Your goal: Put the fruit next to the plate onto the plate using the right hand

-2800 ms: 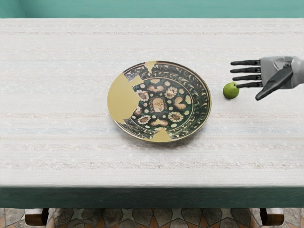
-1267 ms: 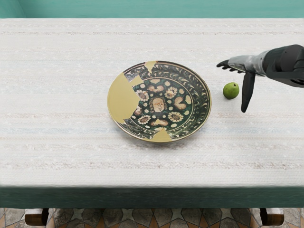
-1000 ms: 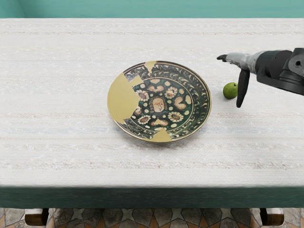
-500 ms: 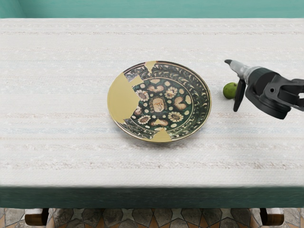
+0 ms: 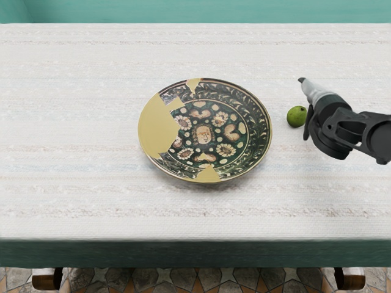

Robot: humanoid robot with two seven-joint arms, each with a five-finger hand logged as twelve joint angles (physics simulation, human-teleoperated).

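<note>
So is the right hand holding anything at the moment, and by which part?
Nothing is held. The green fruit lies on the table beside the plate, with the right hand open just right of it.

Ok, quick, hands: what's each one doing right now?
Left hand: not in view.
Right hand: open, turned edge-on to the camera, holding nothing; the green fruit lies loose beside it.

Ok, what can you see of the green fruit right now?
The fruit is small, round, smooth and yellow-green, darker on its underside. It lies on the white tablecloth, right of the plate with a gap between them, not on the plate. The right hand stands close on its right, edge-on to the camera; whether they touch cannot be told.
</note>
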